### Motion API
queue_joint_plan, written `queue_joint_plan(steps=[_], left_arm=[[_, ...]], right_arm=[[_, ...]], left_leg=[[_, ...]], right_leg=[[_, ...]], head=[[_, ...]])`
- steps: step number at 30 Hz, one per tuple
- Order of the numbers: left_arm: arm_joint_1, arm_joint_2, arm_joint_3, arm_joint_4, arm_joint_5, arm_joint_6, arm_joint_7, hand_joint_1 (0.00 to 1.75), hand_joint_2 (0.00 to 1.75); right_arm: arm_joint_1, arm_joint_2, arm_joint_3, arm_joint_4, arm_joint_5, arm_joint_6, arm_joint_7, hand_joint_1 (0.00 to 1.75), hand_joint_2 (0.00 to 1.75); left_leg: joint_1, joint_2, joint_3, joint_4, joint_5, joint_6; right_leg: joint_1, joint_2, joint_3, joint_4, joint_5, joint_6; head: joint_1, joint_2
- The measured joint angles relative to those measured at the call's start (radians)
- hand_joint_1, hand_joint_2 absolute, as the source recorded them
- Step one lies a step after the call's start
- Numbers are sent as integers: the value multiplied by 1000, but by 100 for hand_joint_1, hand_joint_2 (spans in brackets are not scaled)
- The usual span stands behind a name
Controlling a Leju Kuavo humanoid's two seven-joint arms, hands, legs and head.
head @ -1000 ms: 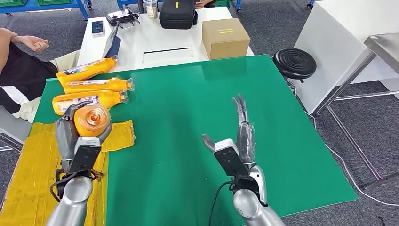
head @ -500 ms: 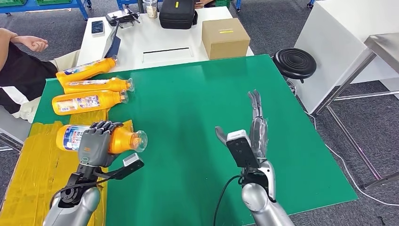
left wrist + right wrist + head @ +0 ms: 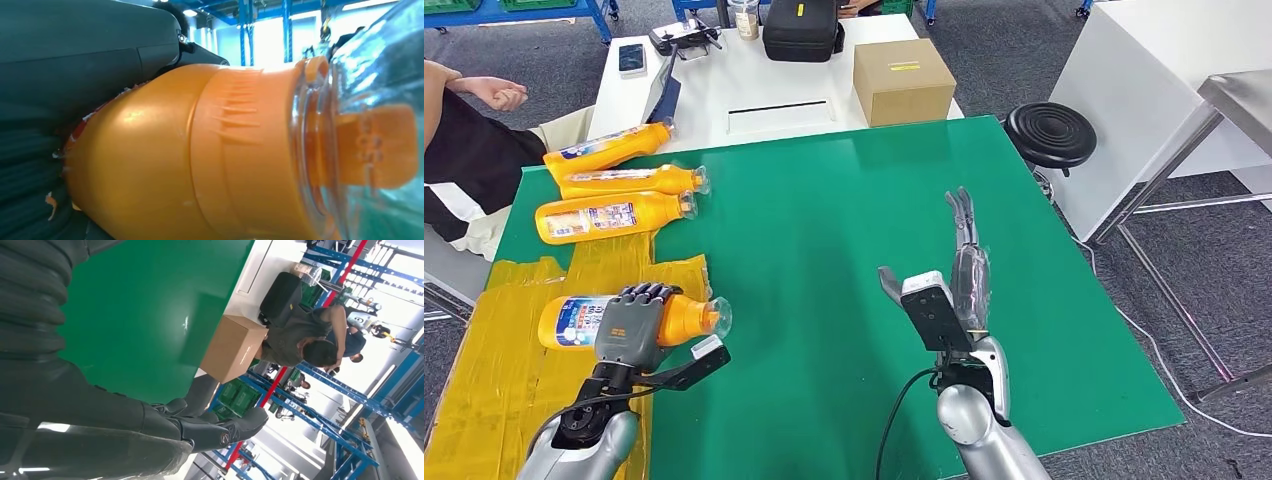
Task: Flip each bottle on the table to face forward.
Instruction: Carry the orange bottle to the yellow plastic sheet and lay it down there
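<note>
Gripping one orange bottle (image 3: 639, 318) sideways in left hand (image 3: 629, 325) at 8 o'clock, label visible; three bottles (image 3: 614, 216) awaiting at 10 o'clock; right hand (image 3: 944, 295) spread, empty.

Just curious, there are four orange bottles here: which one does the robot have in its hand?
The bottle nearest the robot, lying over the yellow tape; its left hand grips it. The other three lie untouched at the table's far left corner.

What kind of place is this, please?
Probably a factory or lab test area: a green table with orange bottles, blue racks with green crates, and people at a workbench.
</note>
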Motion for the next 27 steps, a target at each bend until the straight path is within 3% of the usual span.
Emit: queue_joint_plan(steps=[6, 17, 18, 22, 27], left_arm=[[-13, -1, 25, 39, -28, -44, 90, 175, 175], [-27, -6, 65, 86, -29, -71, 118, 171, 175], [-29, -8, 70, 90, -28, -80, 126, 161, 175], [-42, -13, 94, 108, -29, -115, 160, 7, 175], [-63, -19, 117, 140, -29, -155, 170, 0, 175]], right_arm=[[3, 5, 1, 0, 2, -2, 1, 0, 175], [6, 8, 1, 0, 4, 2, 7, 0, 175], [6, 9, 1, 0, 5, 4, 9, 0, 175], [6, 16, 2, 0, 12, 17, 16, 0, 175], [5, 23, 2, 1, 17, 25, 24, 0, 175]], left_leg=[[0, 0, 0, 0, 0, 0], [0, 0, 0, 0, 0, 0], [0, 0, 0, 0, 0, 0], [0, 0, 0, 0, 0, 0], [0, -1, 1, 0, 0, 0]], right_leg=[[0, 0, 0, 0, 0, 0], [0, 0, 0, 0, 0, 0], [0, 0, 0, 0, 0, 0], [0, 0, 0, 0, 0, 0], [0, -1, 1, 0, 0, 0]], head=[[0, 0], [0, 0], [0, 0], [0, 0], [0, 0]])
